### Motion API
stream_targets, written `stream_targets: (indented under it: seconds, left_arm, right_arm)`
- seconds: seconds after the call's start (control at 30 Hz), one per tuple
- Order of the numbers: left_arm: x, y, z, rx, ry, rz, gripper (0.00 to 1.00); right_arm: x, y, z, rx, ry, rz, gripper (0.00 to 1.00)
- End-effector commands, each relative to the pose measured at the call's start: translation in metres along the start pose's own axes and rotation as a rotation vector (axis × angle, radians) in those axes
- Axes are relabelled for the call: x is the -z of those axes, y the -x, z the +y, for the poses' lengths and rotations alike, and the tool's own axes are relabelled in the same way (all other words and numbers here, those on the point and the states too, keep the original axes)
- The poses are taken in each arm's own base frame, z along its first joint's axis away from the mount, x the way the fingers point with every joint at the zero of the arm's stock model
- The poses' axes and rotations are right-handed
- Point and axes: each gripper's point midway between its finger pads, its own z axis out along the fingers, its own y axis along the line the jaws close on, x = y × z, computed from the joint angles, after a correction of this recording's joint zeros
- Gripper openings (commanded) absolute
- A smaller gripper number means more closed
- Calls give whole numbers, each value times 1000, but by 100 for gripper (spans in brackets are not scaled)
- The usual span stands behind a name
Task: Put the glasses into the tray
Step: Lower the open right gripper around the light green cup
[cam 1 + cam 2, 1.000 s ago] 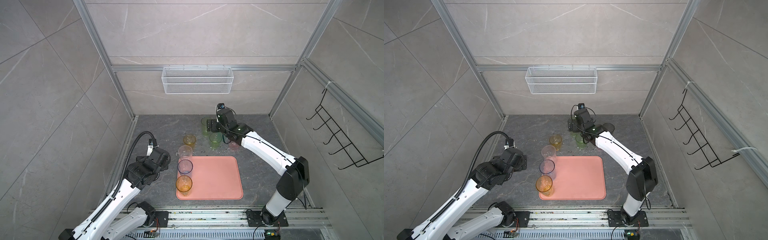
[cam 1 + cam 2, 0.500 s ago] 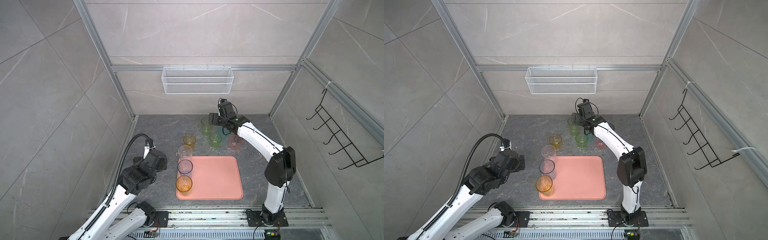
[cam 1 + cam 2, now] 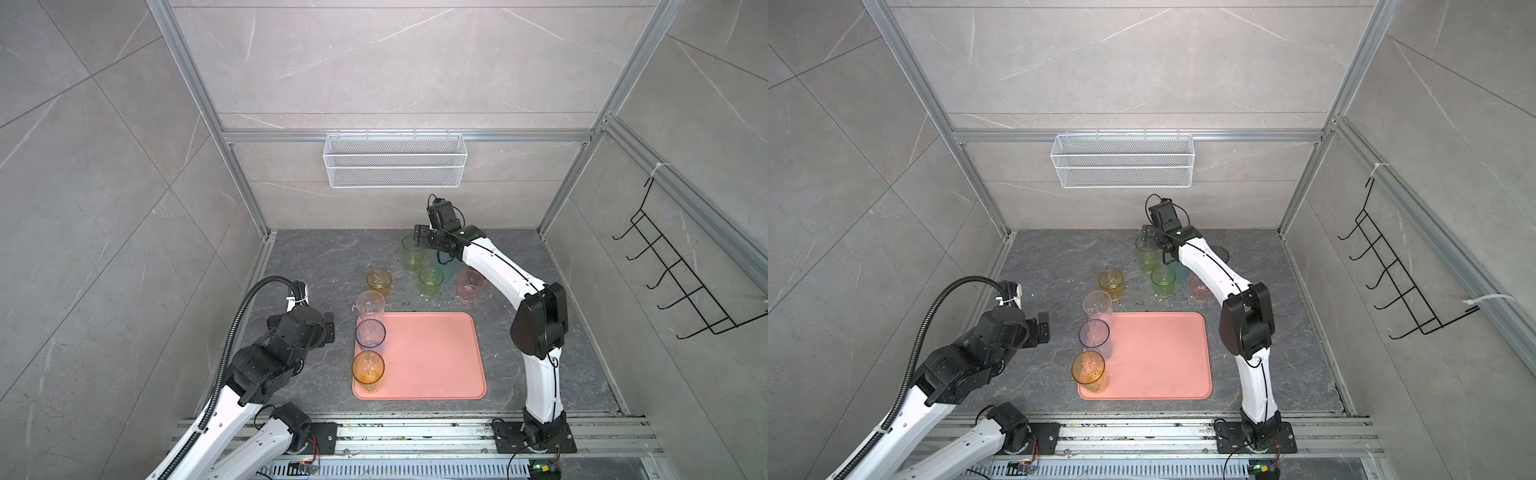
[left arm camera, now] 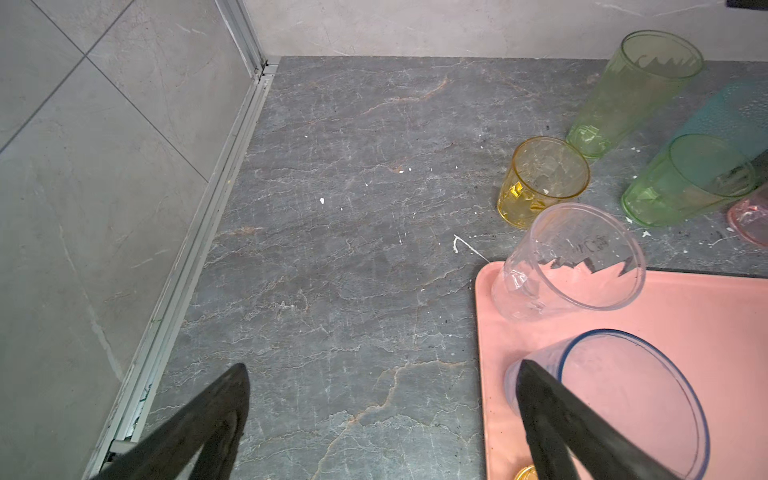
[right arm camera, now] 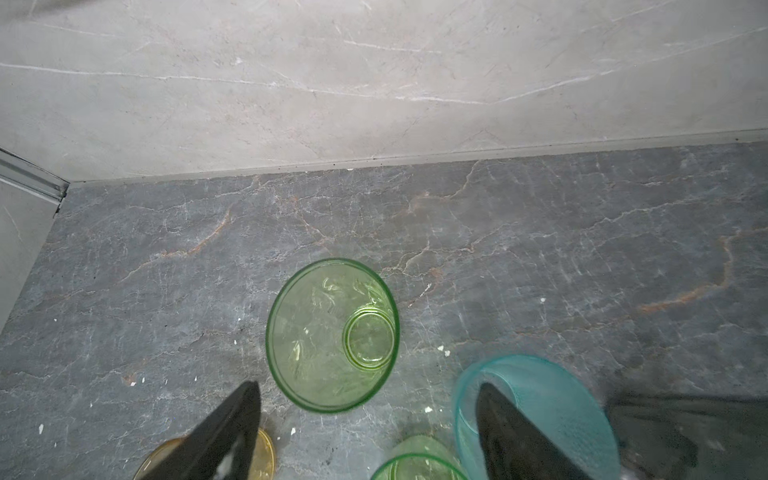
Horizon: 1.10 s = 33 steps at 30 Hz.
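The salmon-pink tray (image 3: pixel 432 361) (image 3: pixel 1163 361) holds three glasses along its left side: a tall clear one (image 3: pixel 370 305) in the far corner, a blue-rimmed one (image 3: pixel 370 332) and an amber one (image 3: pixel 368 368). Behind the tray on the floor stand a short amber glass (image 3: pixel 379 281), a tall green glass (image 3: pixel 412 253) (image 5: pixel 332 332), a short green glass (image 3: pixel 430 280), a teal glass (image 5: pixel 536 407) and a pink glass (image 3: pixel 471 286). My right gripper (image 3: pixel 424 243) (image 5: pixel 370 399) hangs open over the tall green glass, which lies just ahead of its fingertips. My left gripper (image 3: pixel 328 328) (image 4: pixel 382 370) is open over bare floor left of the tray.
A smoky dark glass (image 3: pixel 1221 252) stands behind the right arm near the back wall. A white wire basket (image 3: pixel 395 166) hangs on the back wall, and a black hook rack (image 3: pixel 681 274) on the right wall. Metal frame rails run along the floor's edges.
The right gripper has moved from above the short green glass back to the tall green glass, its jaws narrowing slightly. The left arm has drawn back a little from the tray.
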Motion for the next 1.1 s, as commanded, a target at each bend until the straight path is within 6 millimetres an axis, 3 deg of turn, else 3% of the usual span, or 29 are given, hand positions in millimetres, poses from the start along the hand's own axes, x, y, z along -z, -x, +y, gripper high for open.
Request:
stream_targets:
  seconds: [0.0, 0.47, 1.07]
  left_arm:
    - [3, 8, -8, -3, -50, -36, 100]
    - [5, 9, -16, -4, -103, -40, 100]
    - [5, 9, -20, -8, -121, -42, 100]
  right_arm:
    - [-10, -7, -1, -6, -15, 49, 80]
    - [-46, -23, 2, 0, -45, 146, 71]
    - [-68, -43, -3, -7, -66, 206, 59]
